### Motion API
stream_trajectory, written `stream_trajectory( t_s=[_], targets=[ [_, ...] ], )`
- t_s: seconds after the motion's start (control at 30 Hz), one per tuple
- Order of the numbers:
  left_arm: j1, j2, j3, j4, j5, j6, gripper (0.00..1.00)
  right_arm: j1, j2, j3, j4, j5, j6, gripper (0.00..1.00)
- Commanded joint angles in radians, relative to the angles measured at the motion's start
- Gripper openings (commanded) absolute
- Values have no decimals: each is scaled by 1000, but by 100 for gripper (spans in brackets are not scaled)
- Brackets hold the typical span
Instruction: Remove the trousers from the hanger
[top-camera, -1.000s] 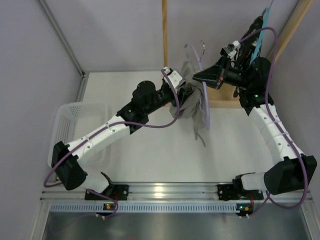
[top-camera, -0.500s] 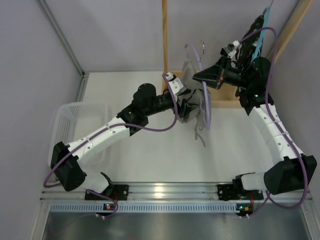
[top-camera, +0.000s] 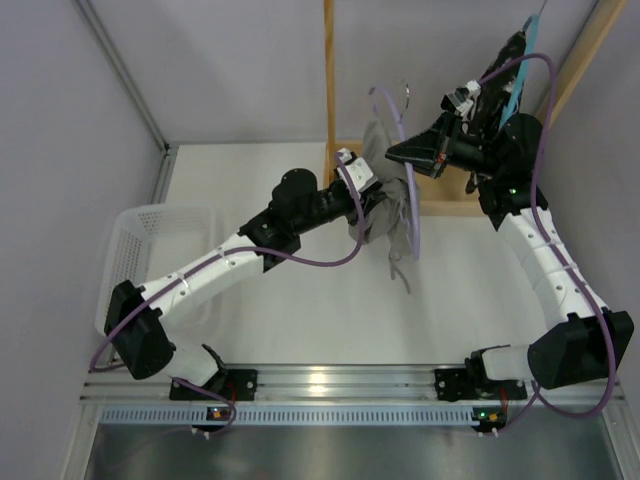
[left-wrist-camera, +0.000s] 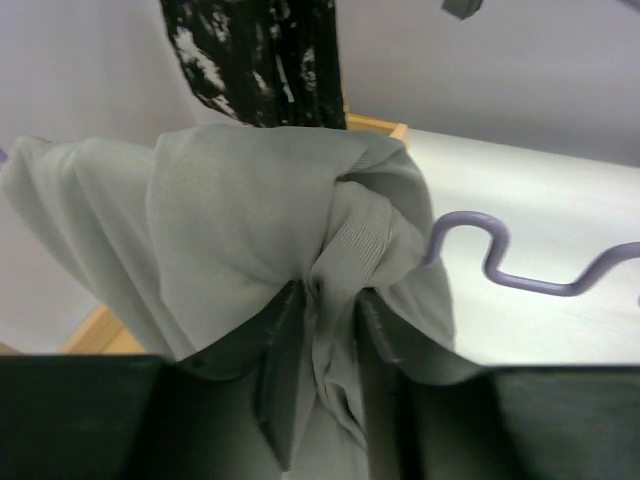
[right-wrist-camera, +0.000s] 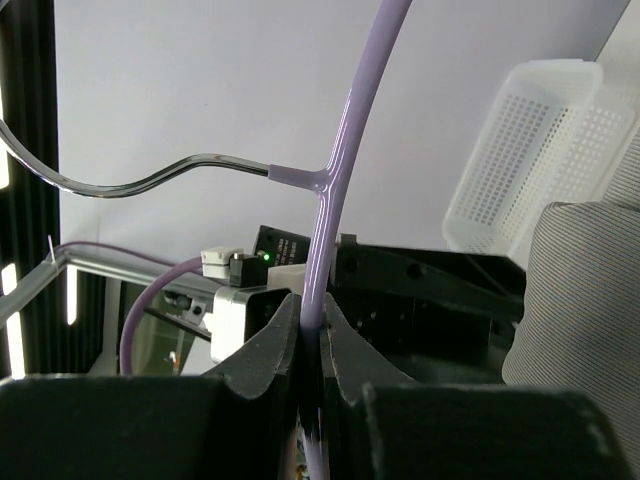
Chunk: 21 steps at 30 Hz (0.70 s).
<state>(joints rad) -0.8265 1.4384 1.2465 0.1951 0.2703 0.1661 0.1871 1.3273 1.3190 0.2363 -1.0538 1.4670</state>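
The grey trousers (top-camera: 385, 215) hang bunched on a lilac hanger (top-camera: 412, 200) at the back centre of the table. My left gripper (top-camera: 368, 200) is closing on a fold of the trousers (left-wrist-camera: 300, 240); its fingers (left-wrist-camera: 283, 370) are around the cloth. The hanger's wavy arm (left-wrist-camera: 520, 270) shows to the right of the cloth. My right gripper (top-camera: 400, 155) is shut on the hanger's lilac rod (right-wrist-camera: 335, 170), holding it up; the metal hook (right-wrist-camera: 120, 185) branches off to the left.
A white mesh basket (top-camera: 135, 245) sits at the table's left side and also shows in the right wrist view (right-wrist-camera: 530, 150). A wooden frame (top-camera: 328, 70) stands at the back, with a wooden base (top-camera: 450, 207) under my right arm.
My left gripper has moved down a little and is closing on the trousers' fold. The right arm and hanger have stayed still.
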Motion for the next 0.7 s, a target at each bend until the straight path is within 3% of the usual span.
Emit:
stream_trajectory(
  t_s=[0.0,0.1,0.2,0.23,0.67],
  targets=[
    [-5,19,45,64,-81,47,30,3,-20,65,95,0,-7,0],
    [-5,24,47,64,-125,68,23,5,-28,62,97,-2,-8,0],
    [-5,10,47,73,-125,70,2,3,-27,46,100,-2,-11,0],
    [-5,-2,50,73,-118,66,0,3,-27,37,100,-2,-14,0],
    [-5,-67,64,60,-137,20,0,-3,-17,8,129,6,-16,0]
  ],
)
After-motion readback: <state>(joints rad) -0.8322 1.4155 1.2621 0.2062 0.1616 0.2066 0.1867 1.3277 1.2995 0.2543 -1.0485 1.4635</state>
